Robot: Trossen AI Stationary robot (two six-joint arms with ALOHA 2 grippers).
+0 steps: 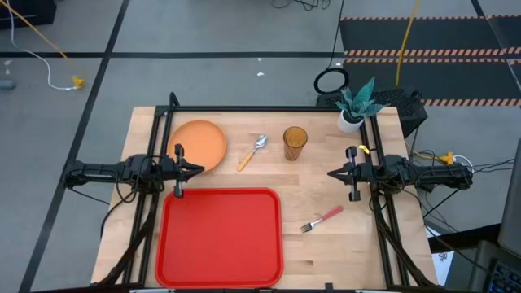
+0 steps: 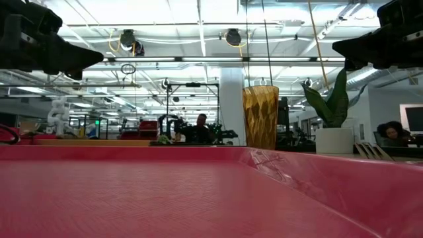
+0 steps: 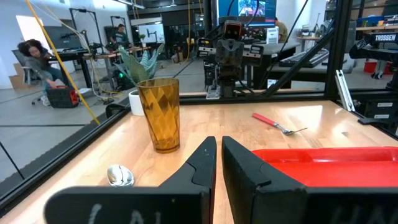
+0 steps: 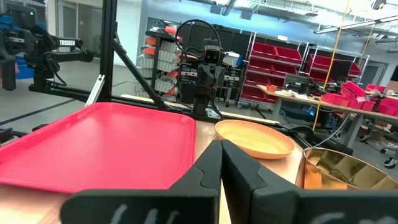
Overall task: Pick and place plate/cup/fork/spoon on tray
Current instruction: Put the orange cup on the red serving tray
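Left gripper (image 1: pixel 198 171): fingers nearly closed, empty, just beside plate (image 1: pixel 199 144)
Right gripper (image 1: pixel 332 173): fingers clenched, empty
Tray (image 1: pixel 220 236): bare; plate nearest left arm

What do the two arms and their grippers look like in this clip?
Both arms are black, jointed, with black cables looped alongside. The left gripper and right gripper each end in two dark, tapered, wedge-shaped fingers. The right arm carries a small yellow tag near its wrist.
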